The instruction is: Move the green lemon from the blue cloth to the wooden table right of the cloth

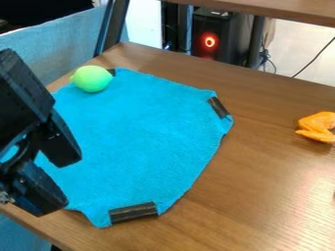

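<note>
Hanging at the left of the view, the black hand [60, 181] has its two fingers spread, with a gap between them where blue shows through and nothing pinched inside. It is nearest to the blue cloth [144, 137], whose left part it partly hides; whether the fingertips touch the fabric, I can't tell. The cloth lies spread on the wooden counter [268, 196], probably laid out like that to give a soft patch that grips better than smooth wood. Dark strips sit at its margins, one by the near edge [133, 212], one at the right corner [219, 107] and a bit of another at the far corner [111, 72]; they look like tape, likely there to pin the fabric so it won't slide or bunch up.

A rounded yellow-green object [91, 78] rests on the cloth near its far left corner, just beside that far strip, where the fabric's nap may stop it from rolling. An orange, irregular piece [319, 126] sits directly on the wood at the right, well apart from the cloth, perhaps just set aside there.
</note>
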Tool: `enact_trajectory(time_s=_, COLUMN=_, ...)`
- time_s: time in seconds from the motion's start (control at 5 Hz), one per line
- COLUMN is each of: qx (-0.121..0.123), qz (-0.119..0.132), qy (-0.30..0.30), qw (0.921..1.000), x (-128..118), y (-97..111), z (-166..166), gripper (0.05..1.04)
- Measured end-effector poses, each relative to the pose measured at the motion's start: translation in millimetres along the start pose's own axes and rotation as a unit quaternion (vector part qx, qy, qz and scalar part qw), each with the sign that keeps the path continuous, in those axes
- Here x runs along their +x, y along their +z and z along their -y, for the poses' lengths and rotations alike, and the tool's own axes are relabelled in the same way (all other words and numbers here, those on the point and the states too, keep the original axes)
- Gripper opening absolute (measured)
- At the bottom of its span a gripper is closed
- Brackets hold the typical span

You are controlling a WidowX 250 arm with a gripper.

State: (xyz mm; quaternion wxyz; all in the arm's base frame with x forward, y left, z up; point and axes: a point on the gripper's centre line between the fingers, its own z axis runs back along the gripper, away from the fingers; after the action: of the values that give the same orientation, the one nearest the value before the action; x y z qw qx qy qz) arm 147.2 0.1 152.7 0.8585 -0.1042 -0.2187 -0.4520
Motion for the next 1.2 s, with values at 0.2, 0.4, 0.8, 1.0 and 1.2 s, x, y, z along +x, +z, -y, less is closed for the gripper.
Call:
enact_trajectory(time_s=0.2, qx=-0.008, qz=0.0, qy=0.001, qw=1.0, x=-1.2, y=-1.3, z=1.9, gripper=1.0)
enact_trajectory(time_s=0.4, qx=-0.014, qz=0.017, qy=0.047, qw=0.9986, x=-11.4, y=19.9, z=-30.4, gripper=1.001)
enact_trajectory(time_s=0.8, qx=-0.002, qz=0.025, qy=0.072, qw=0.9971, x=-23.8, y=40.1, z=-82.3, gripper=1.001)
enact_trajectory(time_s=1.0, qx=0.014, qz=0.021, qy=0.072, qw=0.9971, x=-27.5, y=43.1, z=-104.7, gripper=1.0)
enact_trajectory(time_s=1.2, qx=0.052, qz=0.011, qy=0.034, qw=0.998, x=-30.9, y=47.6, z=-125.3, gripper=1.0)
